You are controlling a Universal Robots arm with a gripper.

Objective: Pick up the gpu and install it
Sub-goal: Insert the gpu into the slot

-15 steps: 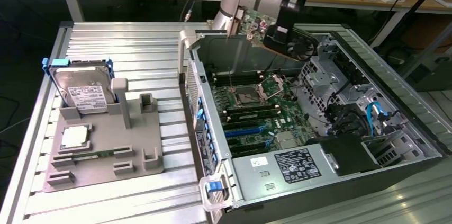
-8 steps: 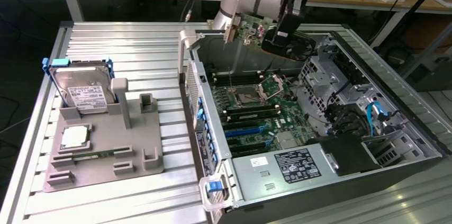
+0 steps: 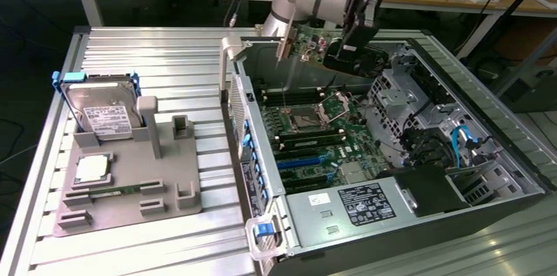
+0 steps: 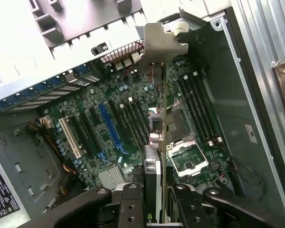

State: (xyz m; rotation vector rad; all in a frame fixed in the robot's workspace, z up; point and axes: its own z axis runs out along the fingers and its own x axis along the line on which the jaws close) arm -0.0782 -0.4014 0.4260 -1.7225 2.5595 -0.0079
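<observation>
Wrist view: black fingers [image 4: 129,205] closed on the thin dark gpu card [image 4: 155,172], held edge-on over the green motherboard [image 4: 109,123].

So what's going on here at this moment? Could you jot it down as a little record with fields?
hand: closed on the gpu
gpu position: held on edge above the open computer case, not yet in a slot
motherboard: exposed, directly beneath the card
long blue slot: empty
grey holder: on the table at the exterior view's left, beside the case
hard drive: standing in the grey holder
</observation>
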